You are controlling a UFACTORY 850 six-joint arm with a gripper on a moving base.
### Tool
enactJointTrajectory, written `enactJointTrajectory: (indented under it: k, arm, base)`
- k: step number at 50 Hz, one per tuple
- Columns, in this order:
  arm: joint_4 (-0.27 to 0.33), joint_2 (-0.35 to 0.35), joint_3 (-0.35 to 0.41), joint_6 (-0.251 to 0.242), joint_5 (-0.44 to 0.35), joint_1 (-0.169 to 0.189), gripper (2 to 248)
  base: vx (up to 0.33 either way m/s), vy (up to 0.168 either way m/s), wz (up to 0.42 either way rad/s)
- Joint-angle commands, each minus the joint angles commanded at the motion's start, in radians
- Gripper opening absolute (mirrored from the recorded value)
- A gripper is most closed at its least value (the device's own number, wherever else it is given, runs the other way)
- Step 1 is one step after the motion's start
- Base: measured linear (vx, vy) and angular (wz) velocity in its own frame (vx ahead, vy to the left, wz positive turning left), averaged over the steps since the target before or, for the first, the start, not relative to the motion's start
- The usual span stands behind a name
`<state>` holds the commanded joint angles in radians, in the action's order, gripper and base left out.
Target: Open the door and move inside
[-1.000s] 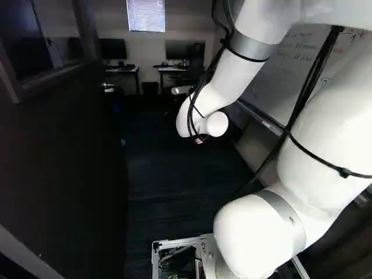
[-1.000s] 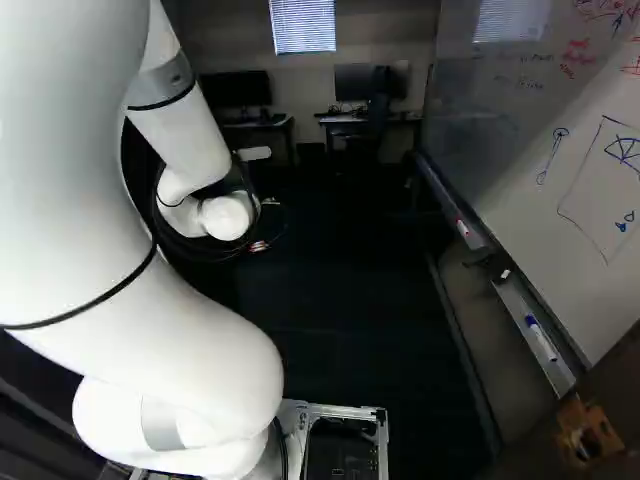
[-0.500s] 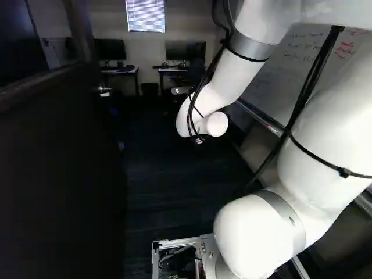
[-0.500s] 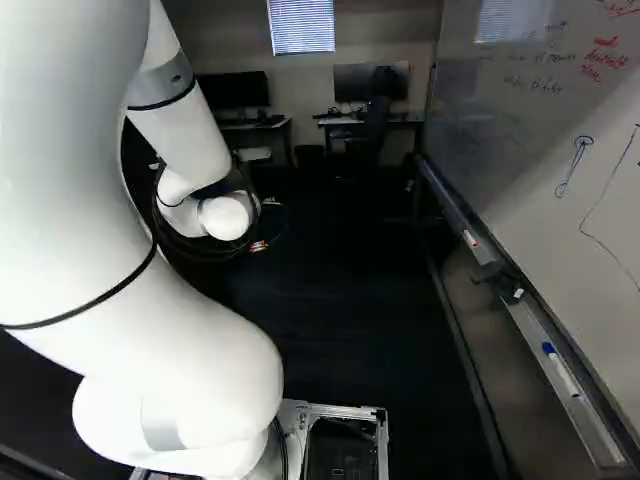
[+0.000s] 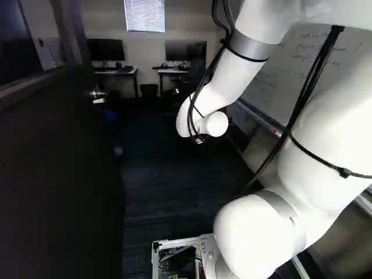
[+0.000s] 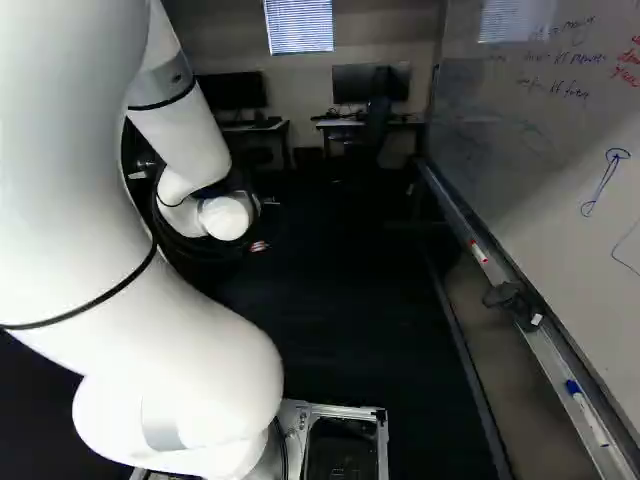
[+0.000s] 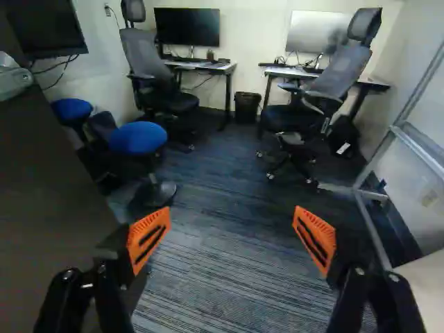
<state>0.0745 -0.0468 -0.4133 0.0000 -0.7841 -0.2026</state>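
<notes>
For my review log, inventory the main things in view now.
Door: 1, dark, left side of left base view
Door handle: 1, metallic, on the door
Desks: 2, pale tops, far wall
Monitors: 2, dark in base views, on desks
Wall screen: 1, black, above the stools
Stools: 2, blue seats, beside door
Chairs: 2, grey and black, at desks
Bin: 1, black, between desks
Window blind: 1, white, far wall
Whiteboard: 1, white, right of right base view
Markers: 2, white, on whiteboard tray
Base frame: 1, silver, foot of base views
Arm: 1, white, rising from base
Gripper: 1, black, orange pads, open, at arm's end
</notes>
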Motion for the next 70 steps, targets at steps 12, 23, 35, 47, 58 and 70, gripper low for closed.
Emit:
enactJointTrajectory:
  k: [12,23,35,47,58,70]
  arm:
    - [0.000,0.000,0.000,0.000,0.000,0.000,247]
    - [0.000,0.000,0.000,0.000,0.000,0.000,247]
    - [0.000,0.000,0.000,0.000,0.000,0.000,247]
    - [0.000,0.000,0.000,0.000,0.000,0.000,247]
    - [0.000,0.000,0.000,0.000,0.000,0.000,247]
    - [0.000,0.000,0.000,0.000,0.000,0.000,247]
  base:
    - [0.181,0.004,-0.008]
    - [0.172,0.001,-0.009]
    - [0.176,0.004,-0.011]
    - [0.197,0.004,-0.021]
    - [0.206,0.010,-0.021]
    - [0.210,0.007,-0.016]
